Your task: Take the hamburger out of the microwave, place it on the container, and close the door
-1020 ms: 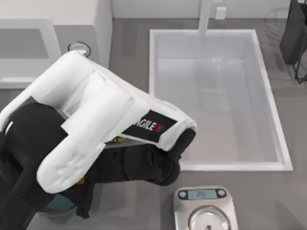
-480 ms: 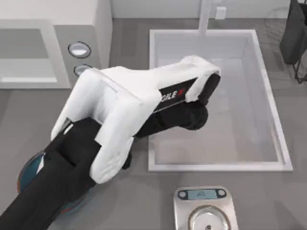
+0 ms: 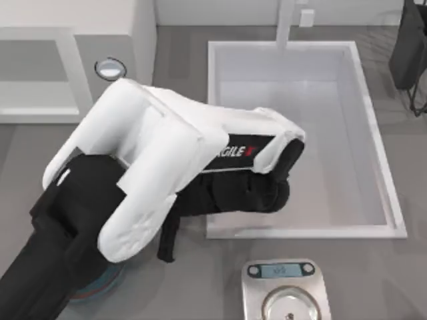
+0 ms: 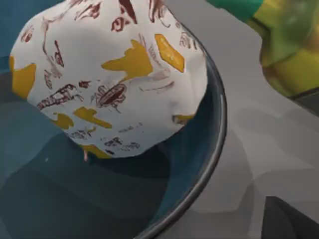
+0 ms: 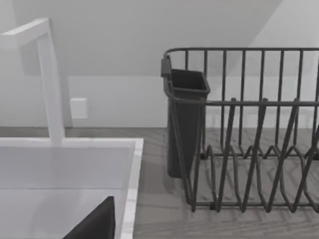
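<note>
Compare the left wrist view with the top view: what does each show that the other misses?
Left wrist view: the hamburger sitting inside the container, with a green-yellow bottle beside the bowl on the grey table. Top view: the left arm stretched over the table's left half, the microwave, the sink, the scale and a dark rack at the right edge. Both share the container, peeking out under the arm in the top view, and the grey table.
</note>
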